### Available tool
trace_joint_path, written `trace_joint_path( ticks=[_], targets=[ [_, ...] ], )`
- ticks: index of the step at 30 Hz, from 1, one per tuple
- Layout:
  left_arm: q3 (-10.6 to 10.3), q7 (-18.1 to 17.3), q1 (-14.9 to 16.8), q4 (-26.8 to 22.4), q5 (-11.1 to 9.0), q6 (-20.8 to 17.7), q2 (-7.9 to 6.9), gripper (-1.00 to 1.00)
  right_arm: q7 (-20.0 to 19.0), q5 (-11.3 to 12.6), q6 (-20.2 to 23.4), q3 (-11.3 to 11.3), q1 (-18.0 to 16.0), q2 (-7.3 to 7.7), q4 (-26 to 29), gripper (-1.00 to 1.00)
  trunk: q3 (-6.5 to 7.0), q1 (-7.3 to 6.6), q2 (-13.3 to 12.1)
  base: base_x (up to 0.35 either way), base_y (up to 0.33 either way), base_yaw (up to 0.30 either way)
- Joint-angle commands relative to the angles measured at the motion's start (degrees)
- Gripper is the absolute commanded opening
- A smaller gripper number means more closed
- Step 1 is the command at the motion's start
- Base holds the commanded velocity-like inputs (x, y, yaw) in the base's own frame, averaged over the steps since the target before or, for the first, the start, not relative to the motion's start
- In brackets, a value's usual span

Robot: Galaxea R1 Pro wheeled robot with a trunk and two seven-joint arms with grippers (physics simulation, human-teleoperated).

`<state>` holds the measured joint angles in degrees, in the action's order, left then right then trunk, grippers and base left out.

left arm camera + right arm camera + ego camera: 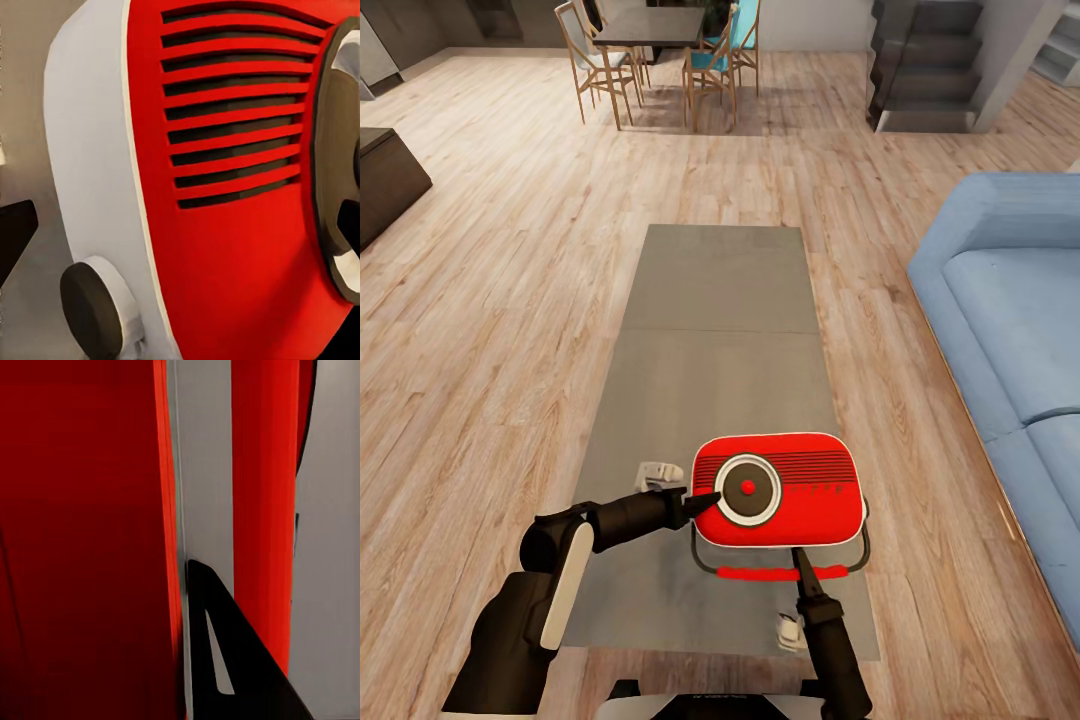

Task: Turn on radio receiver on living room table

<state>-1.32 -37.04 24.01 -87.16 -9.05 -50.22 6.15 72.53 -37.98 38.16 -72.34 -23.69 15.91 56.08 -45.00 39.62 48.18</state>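
So the radio receiver (778, 490) is held up by my right gripper, face toward the head camera, in the lower middle of the head view, above the near end of the table (710, 290), which runs up the centre of the frame with a seam across it about a third of the way down its top. The dial (748, 488) sits on the left half of the red face, the slatted grille (810, 466) to its right, and the thin handle (782, 572) loops out below the body toward me. My left gripper (696, 503) comes in from the lower left and its dark tip is right at the left rim of the dial, looks like touching, though I can't tell from this angle whether the fingers are apart or together. My left wrist camera is jammed up close to the radio: red slats (236, 105), the white trim band (94, 150), and a small dark knob (91, 309) near the bottom left. My right gripper (801, 566) comes up from the bottom edge and its tip sits at the handle; the right wrist view has one black finger (225, 660) in the gap between the red body and the red handle bar (262, 502), so it has hold of the radio. Blue sofa (1010, 330) fills the right side, dining table with chairs (650, 50) at the top left, stairs (925, 60) at the top right, wood plank floor (490, 300) all around.
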Motion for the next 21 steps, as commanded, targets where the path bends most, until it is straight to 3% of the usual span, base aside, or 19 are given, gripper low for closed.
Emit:
trace_joint_path(
  ticks=[1,6,21],
  targets=[
    [0.0,0.2,-0.3,0.1,0.3,0.3,-0.33,1.00,0.3,-0.1,-0.4,0.0,0.0,0.13,-0.3,-1.00,0.00,0.00,0.0,0.000,0.000,0.000],
    [0.1,0.2,-0.9,0.1,1.2,0.7,-0.47,1.00,0.5,0.4,-0.8,0.0,0.0,-0.04,-2.1,-1.00,0.00,0.00,0.0,0.000,0.000,0.000],
    [-4.8,-0.6,-0.8,-0.6,1.1,-3.4,0.21,1.00,-0.3,0.2,0.3,0.1,0.0,1.00,-3.2,-1.00,0.00,0.00,0.0,0.000,0.000,0.000]
  ],
)
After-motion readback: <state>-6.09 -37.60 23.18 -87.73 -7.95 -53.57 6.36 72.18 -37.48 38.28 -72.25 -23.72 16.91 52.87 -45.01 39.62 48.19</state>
